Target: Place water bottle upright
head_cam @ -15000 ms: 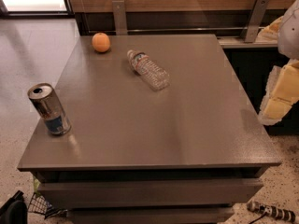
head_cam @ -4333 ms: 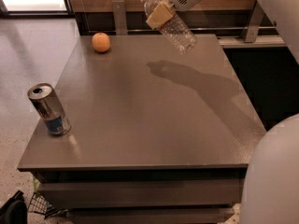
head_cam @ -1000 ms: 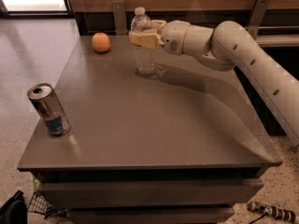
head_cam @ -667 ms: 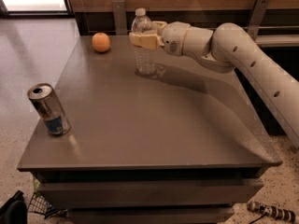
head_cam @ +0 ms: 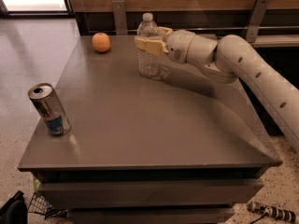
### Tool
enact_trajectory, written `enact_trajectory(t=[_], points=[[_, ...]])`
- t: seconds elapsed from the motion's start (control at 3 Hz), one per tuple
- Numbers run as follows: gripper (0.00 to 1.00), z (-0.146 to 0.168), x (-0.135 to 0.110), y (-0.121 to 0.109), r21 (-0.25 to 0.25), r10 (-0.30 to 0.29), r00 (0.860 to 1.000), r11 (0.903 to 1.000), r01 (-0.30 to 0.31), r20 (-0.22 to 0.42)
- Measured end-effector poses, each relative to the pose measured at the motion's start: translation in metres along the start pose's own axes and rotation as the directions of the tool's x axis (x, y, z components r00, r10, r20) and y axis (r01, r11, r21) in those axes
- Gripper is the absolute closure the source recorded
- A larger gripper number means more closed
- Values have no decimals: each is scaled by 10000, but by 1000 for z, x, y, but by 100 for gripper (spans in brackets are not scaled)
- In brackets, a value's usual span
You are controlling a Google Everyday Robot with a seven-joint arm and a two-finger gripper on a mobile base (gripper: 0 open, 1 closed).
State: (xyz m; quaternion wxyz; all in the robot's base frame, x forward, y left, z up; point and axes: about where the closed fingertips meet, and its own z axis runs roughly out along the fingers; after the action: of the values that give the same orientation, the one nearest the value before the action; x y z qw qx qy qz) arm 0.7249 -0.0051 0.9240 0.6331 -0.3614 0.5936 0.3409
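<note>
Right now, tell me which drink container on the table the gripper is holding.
The clear water bottle, upright at the far side of the table: the gripper is shut around its shoulder. The silver can stands apart near a front corner.

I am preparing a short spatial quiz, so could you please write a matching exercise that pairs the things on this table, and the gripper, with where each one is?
Things: 1 water bottle; 2 orange; 3 drink can; 4 gripper.
Places: A front left of the table; B far left corner; C closed around the bottle's upper part; D standing upright, far middle.
Pairs: 1-D, 2-B, 3-A, 4-C.
</note>
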Motion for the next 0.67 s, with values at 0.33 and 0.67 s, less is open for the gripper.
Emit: enact_trajectory(t=[0.33,0.67], points=[[74,0,-4,0,-4,0,10000,10000,0,0],[51,0,-4,0,-4,0,10000,10000,0,0]])
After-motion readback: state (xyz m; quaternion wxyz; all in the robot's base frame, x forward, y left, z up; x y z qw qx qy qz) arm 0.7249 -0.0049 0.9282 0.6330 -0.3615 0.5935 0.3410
